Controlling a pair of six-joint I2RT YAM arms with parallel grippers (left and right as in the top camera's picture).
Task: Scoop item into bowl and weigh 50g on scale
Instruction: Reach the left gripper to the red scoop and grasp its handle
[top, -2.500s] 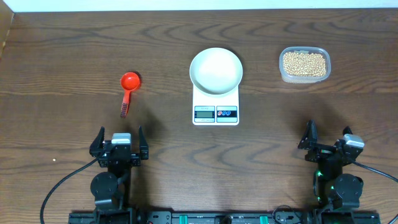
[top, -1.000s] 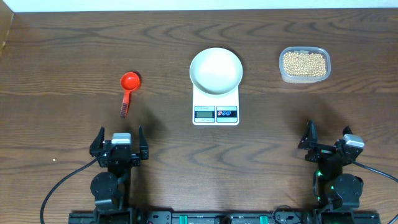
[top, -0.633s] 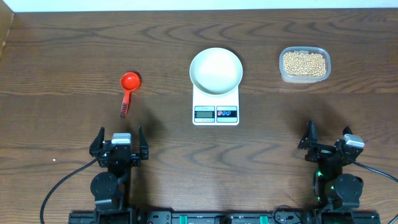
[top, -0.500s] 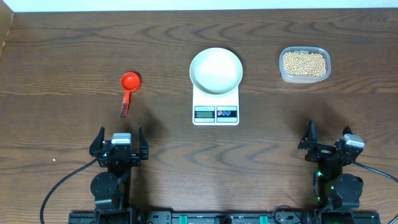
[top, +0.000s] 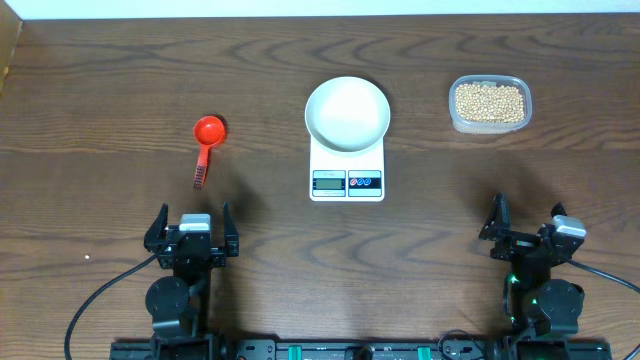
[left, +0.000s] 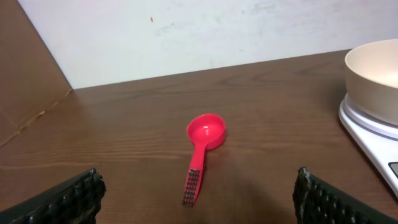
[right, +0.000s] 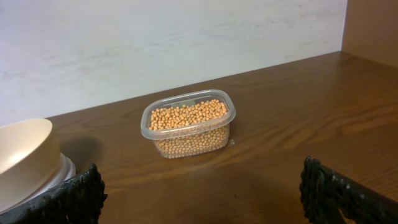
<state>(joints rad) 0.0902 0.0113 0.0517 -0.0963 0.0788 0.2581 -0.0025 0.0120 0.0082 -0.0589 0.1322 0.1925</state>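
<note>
Left gripper (top: 194, 211) is sitting at the near edge of a dark wooden table (top: 100, 80), its fingers spread wide and holding nothing. Right gripper (top: 527, 210) is sitting likewise on the other side, also spread wide. At the table's centre, a round plain white bowl (top: 347, 112) is resting on a small white rectangular digital scale (top: 347, 181). Small pale tan beans (top: 489, 102) are filling a clear rounded-rectangular plastic tub (top: 455, 121) well to the bowl's right. A red plastic scoop (top: 204, 152) is lying to the left, its handle pointing toward the left gripper.
</note>
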